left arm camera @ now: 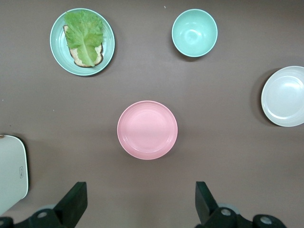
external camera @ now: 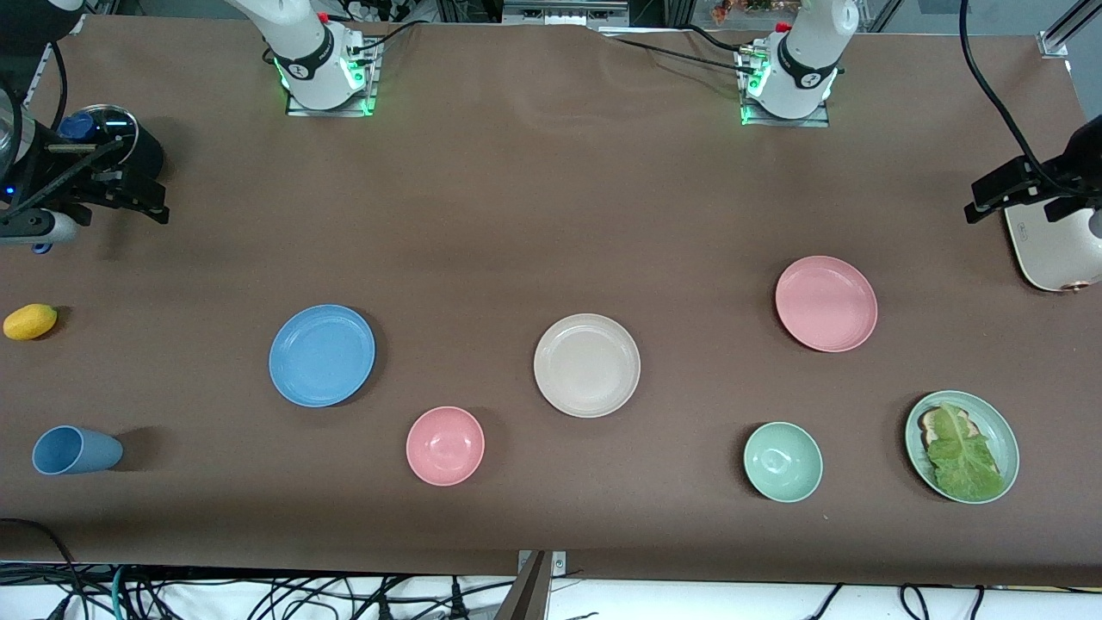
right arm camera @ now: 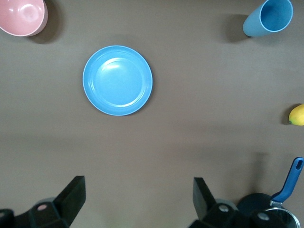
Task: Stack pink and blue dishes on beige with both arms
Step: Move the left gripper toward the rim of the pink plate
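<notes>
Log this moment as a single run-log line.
stage: not started | blue plate, pink plate, beige plate: apart on table | left gripper: open, above pink plate | right gripper: open, above blue plate

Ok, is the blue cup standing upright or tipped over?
Tipped over. The blue cup lies on its side on the table, open mouth facing sideways, interior visible and empty in front and right wrist views.

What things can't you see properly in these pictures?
- Bread under the lettuce: mostly covered by the leaf, front and left wrist views.
- White appliance: cut by the front view's edge, partly under the left gripper, which is open.
- Pot: partly hidden by the open right gripper, front view.
</notes>
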Tool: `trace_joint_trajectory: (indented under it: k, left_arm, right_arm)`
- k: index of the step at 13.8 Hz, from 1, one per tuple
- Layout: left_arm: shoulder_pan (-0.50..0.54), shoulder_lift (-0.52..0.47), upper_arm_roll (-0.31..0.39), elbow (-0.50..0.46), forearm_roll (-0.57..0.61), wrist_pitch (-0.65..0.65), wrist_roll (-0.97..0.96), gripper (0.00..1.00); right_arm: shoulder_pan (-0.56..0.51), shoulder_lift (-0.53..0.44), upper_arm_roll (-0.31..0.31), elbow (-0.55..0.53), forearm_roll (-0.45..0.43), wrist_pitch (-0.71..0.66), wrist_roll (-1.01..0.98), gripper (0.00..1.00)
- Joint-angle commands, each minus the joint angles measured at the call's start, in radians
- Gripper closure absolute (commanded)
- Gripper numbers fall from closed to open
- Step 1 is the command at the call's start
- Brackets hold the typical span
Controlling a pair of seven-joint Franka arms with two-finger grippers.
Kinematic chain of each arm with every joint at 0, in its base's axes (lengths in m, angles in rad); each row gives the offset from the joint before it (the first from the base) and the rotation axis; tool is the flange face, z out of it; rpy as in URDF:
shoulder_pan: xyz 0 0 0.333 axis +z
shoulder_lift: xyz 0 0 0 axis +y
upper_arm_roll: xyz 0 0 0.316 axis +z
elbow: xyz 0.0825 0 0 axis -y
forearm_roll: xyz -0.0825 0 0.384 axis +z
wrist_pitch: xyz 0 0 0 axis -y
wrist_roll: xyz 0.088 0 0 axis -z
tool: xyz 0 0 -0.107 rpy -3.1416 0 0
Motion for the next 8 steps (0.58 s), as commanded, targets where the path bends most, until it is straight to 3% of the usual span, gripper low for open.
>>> trace_joint_trajectory:
  k: [1,3,8]
  left_arm:
    - [0.001,-0.049,0.001,-0.069,-0.012,0.010,0.056,0.00]
    - [0.001,-0.095,0.001,-0.125,-0.016,0.020,0.145,0.00]
    - [-0.027,-0.151,0.001,-0.181,-0.016,0.020,0.051,0.00]
  right_arm:
    - [0.001,-0.003,0.008,0.011,-0.005,-0.004,0.016,0.00]
    - [0.001,0.000,0.008,0.017,-0.007,0.004,0.017,0.00]
    - [0.001,-0.002,0.007,0.012,0.001,0.007,0.017,0.00]
